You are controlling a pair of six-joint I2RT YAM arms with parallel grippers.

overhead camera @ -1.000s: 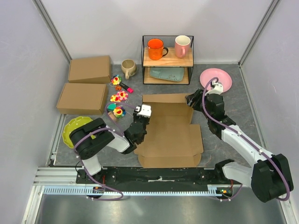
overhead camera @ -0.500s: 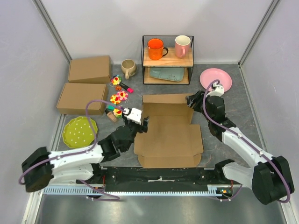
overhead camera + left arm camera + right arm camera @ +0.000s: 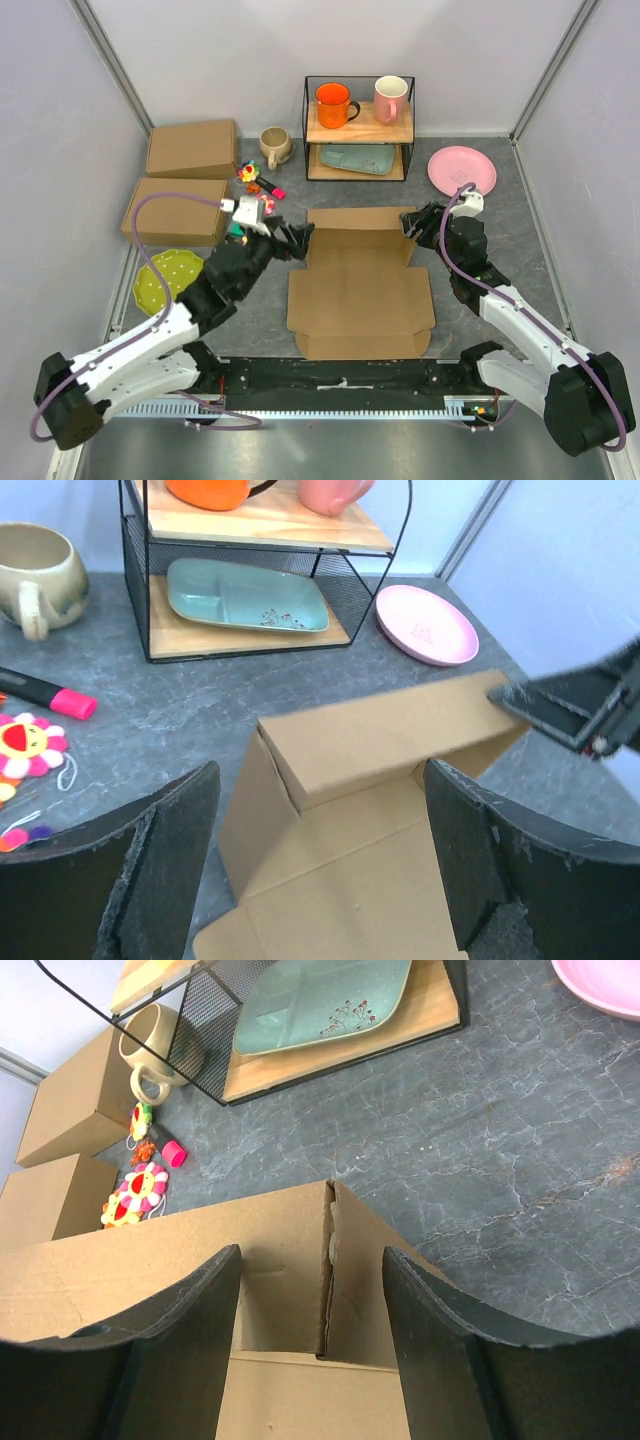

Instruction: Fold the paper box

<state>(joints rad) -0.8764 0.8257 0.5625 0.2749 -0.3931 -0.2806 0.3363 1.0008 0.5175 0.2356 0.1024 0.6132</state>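
Left gripper (image 3: 296, 240) has swung to the far-left corner of the paper box (image 3: 360, 300), wide open, empty; right gripper (image 3: 412, 224) gapes astride its far-right corner, gripping nothing. Only the back wall stands; the rest lies flat by the table (image 3: 480, 310)'s near edge.

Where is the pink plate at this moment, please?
In the top view, the pink plate lies flat at the far right, just to the right of the wire shelf and a little beyond the right gripper.

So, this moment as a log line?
paper box: far flap up | left gripper: open, nearby | right gripper: open, at flap corner
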